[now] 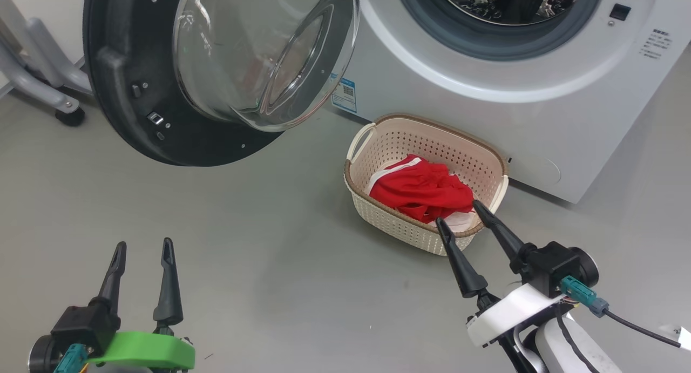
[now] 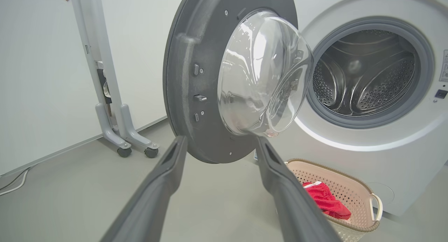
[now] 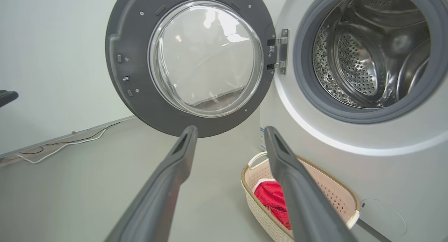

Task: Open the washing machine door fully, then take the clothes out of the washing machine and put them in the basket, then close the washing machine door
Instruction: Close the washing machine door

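Blue label [image 1: 344,95] on the washing machine [image 1: 410,92] — print too small to read

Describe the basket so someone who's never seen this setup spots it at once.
Find the big white front-loading washing machine with its round black-rimmed glass door swung open. On the grey floor just in front of it sits a small cream perforated plastic basket with a brown woven-look rim. It is the only container there, with red and white clothes bundled inside.
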Robot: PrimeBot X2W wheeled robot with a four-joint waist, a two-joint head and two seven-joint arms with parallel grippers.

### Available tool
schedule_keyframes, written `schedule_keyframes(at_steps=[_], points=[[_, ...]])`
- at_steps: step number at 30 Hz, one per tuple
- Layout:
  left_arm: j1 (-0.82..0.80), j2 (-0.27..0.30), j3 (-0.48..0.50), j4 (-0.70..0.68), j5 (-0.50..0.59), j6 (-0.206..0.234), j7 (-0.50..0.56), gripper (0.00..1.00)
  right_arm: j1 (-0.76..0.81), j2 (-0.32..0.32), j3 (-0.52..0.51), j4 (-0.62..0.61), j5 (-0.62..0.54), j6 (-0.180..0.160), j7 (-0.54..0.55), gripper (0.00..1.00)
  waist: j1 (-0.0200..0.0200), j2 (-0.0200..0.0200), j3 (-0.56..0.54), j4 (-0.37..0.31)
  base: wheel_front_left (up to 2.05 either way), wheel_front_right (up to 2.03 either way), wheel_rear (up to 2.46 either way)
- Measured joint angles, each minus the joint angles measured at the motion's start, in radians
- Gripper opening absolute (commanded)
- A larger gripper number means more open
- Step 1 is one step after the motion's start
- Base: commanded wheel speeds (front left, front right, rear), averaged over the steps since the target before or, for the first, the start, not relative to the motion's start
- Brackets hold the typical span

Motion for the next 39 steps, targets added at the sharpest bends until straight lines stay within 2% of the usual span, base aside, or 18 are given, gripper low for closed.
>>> schedule_keyframes(at_steps=[9,39], points=[[0.024,0.0,0.009,-0.033,-0.003,0.011,0.0,1.0,-0.021,-0.012,0.027,0.032,0.02,0.0,0.0,1.0,0.0,0.0,0.014,0.029,-0.44,-0.44,-0.44],[0.03,0.0,-0.026,-0.041,-0.001,0.012,0.0,1.0,-0.037,-0.026,-0.025,0.043,0.054,0.0,0.0,1.0,0.0001,0.0,-0.007,0.014,-0.09,-0.09,-0.09]])
